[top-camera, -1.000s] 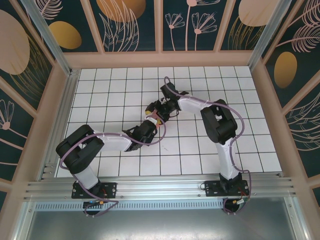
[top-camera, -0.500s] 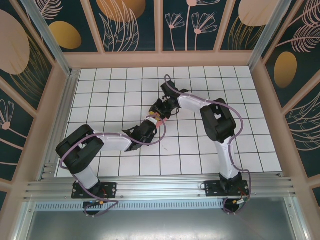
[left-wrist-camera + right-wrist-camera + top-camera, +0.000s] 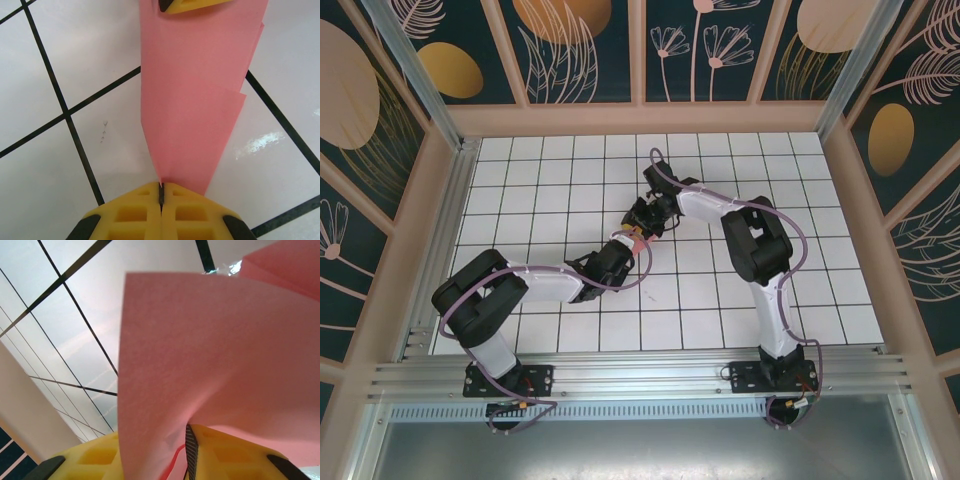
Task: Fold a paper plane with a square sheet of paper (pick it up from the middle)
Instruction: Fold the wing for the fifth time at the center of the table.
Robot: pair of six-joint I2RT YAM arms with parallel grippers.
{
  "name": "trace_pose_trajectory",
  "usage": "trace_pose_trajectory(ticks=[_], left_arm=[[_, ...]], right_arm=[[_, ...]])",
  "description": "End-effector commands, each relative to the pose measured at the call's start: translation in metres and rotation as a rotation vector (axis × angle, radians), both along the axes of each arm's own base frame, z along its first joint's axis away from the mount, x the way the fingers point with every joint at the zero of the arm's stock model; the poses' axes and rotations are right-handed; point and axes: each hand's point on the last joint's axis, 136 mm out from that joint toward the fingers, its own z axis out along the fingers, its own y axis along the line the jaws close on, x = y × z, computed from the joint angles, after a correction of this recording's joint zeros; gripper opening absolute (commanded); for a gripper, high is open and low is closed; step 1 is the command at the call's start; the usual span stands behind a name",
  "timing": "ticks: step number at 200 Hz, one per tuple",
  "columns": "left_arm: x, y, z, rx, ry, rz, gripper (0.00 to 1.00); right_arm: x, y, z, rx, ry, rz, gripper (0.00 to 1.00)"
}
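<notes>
Though little of it can be made out from above, the pink paper [image 3: 195, 100] is already well past being a flat square. Nearest the arms' bases, the left claw [image 3: 161, 189] is pressed fully shut, and the narrow end of the paper comes straight out of the seam between its yellow fingers [image 3: 130, 215]. From there the paper widens away from the claw as a long tapered strip. Its right edge shows stepped, overlapping layers, so I judge that several folds are made and a dart-like body is taking shape.

From above, the paper [image 3: 639, 237] is a small pink patch hung between the two claws over the middle of the tiled table [image 3: 520, 170]; whether it touches the tiles I cannot tell. The left claw [image 3: 626, 245] sits on its near side and the right claw [image 3: 644, 216] just beyond it.

At that far end the right claw [image 3: 189, 436] is still part open, with the paper [image 3: 220, 355] rising out of it and curling loosely over the fingers [image 3: 100, 460]. I take it as about to pinch that end. The curl suggests the far part is not yet pressed flat.

What seems left is sharpening the creases and spreading the wings. No finished plane lies on the table.
</notes>
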Motion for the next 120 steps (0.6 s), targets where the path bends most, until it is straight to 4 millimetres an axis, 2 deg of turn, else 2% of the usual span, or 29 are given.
trace_pose_trajectory(ticks=[1,45,74,96,120], left_arm=[[-0.003,0.004,-0.006,0.033,0.010,0.000,0.00],[-0.003,0.004,-0.006,0.035,0.012,0.001,0.00],[-0.005,0.005,-0.008,0.037,0.022,0.002,0.00],[-0.006,0.003,-0.004,0.023,0.025,-0.001,0.01],[-0.007,0.002,-0.001,0.010,0.031,0.003,0.10]], right_arm=[[-0.008,0.003,0.023,0.027,-0.021,0.035,0.29],[-0.015,-0.003,0.019,0.009,-0.027,0.044,0.18],[-0.013,-0.008,0.016,0.001,-0.051,0.053,0.04],[-0.013,-0.009,0.013,-0.003,-0.068,0.069,0.01],[-0.013,-0.010,0.013,0.003,-0.092,0.088,0.00]])
